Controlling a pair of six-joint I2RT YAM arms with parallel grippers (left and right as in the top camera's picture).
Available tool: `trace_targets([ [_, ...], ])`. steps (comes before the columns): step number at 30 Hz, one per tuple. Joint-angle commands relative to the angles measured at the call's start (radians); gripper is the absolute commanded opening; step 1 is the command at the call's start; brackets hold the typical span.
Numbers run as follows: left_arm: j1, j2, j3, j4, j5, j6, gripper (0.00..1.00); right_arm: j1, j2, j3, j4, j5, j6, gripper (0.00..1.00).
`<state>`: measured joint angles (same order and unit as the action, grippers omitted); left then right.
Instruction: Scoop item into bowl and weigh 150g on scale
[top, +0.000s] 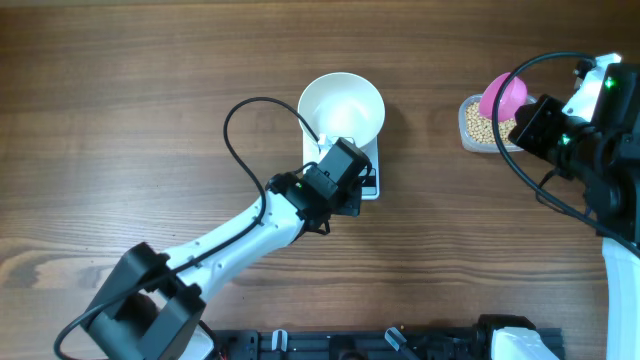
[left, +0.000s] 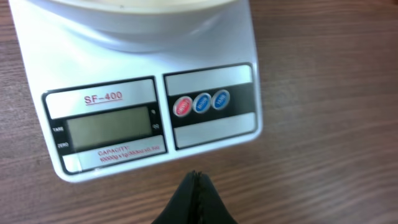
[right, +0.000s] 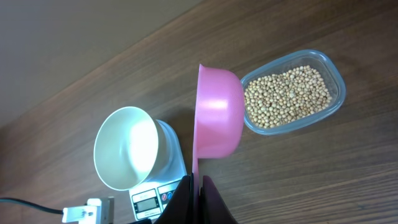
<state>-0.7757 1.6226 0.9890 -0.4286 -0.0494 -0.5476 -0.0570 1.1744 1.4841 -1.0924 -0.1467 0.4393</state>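
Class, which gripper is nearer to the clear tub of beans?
Right. The right gripper, holding the pink scoop, is beside the tub; the left gripper is far off, at the scale.

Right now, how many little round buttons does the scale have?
3, in a row on the dark panel of the scale, beside the grey display: red button at the left, first blue button in the middle, second blue button at the right. None seems hidden.

Clear plastic tub on brown wood-grain bench. Pink scoop tipped on edge, held in the air.
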Motion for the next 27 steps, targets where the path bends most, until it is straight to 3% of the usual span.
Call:
trace_targets([
  [1,0.000,0.030,-0.010,0.042,-0.057,-0.010,0.04,-0.002,0.000,0.013,0.002,0.029,-0.021,0.04],
  [27,0.000,0.160,-0.010,0.203,-0.081,-0.006,0.04,-0.002,0.000,0.013,-0.002,0.047,-0.021,0.04],
])
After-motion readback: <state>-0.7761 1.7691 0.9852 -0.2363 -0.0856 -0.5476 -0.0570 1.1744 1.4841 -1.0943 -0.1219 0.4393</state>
